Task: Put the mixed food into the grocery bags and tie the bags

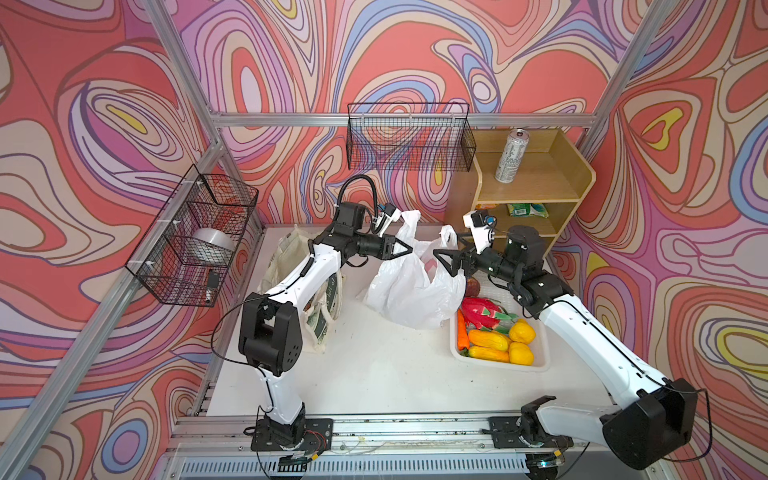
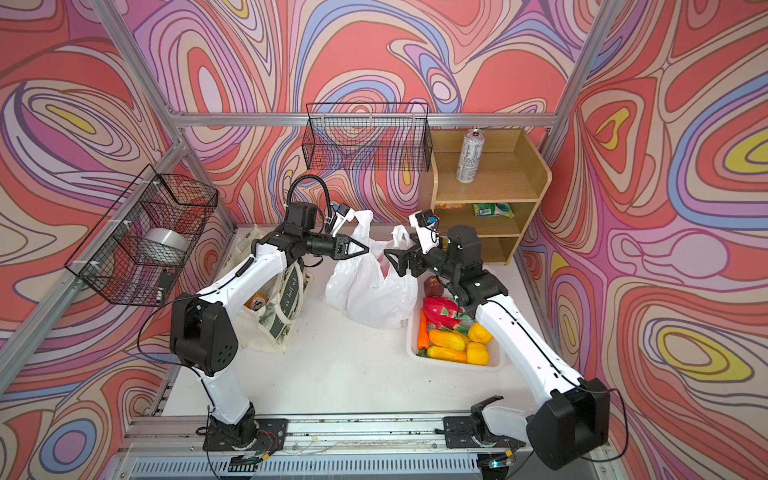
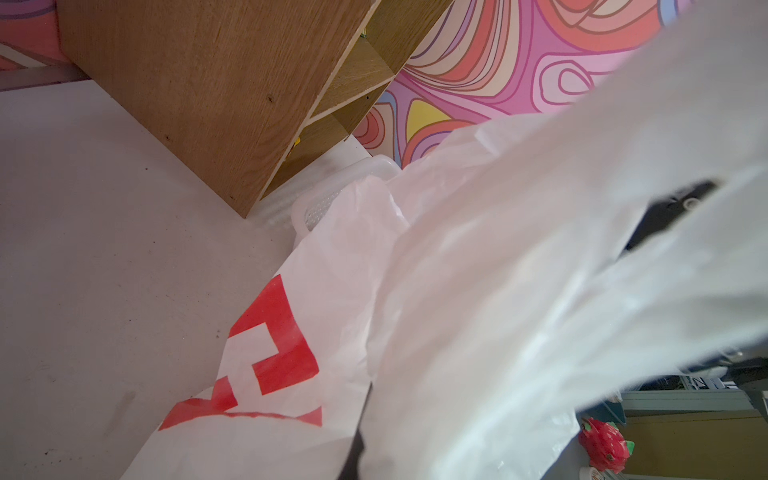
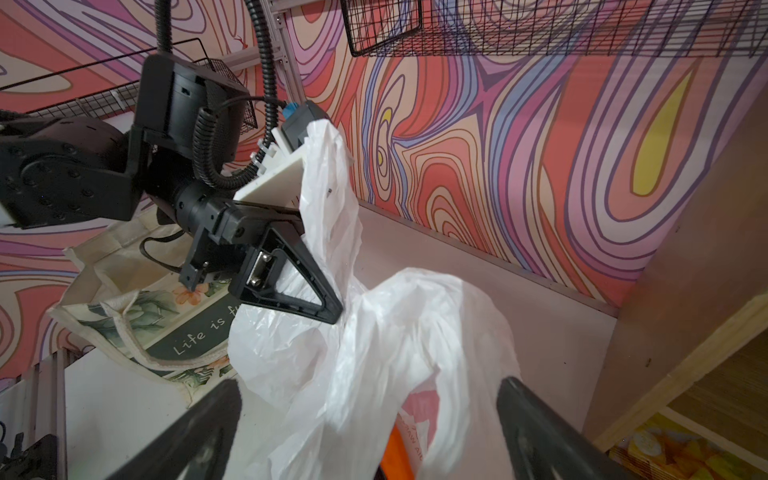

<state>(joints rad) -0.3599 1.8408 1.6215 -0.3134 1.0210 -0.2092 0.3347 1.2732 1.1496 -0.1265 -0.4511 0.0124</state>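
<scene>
Plastic bag (image 1: 409, 291) between tote (image 1: 286, 249) and basket (image 1: 494, 365) (touching latter); left tool (image 1: 407, 250) pinches handle (image 4: 328, 174), right tool (image 1: 444, 264) released.

Swirl-patterned wallpaper (image 1: 415, 50) in coral, lilac, cream and yellow covers every wall, held in an aluminium extrusion frame (image 1: 332, 119). Beyond the right pincer (image 1: 442, 262), in the far corner, a light wooden shelf unit (image 1: 569, 166) with three open tiers stands on the white tabletop (image 1: 374, 374). Higher than both pincers and further back, a black wire basket (image 1: 409, 137) hangs from the back rail. Well out to the left of the left pincer (image 1: 410, 250), a second black wire basket (image 1: 191, 237), divided into compartments, hangs from the side rail. Beneath the pincers the tabletop is matte and faintly speckled. A slotted aluminium rail (image 1: 415, 430) edges its near side. The light is even and soft.
</scene>
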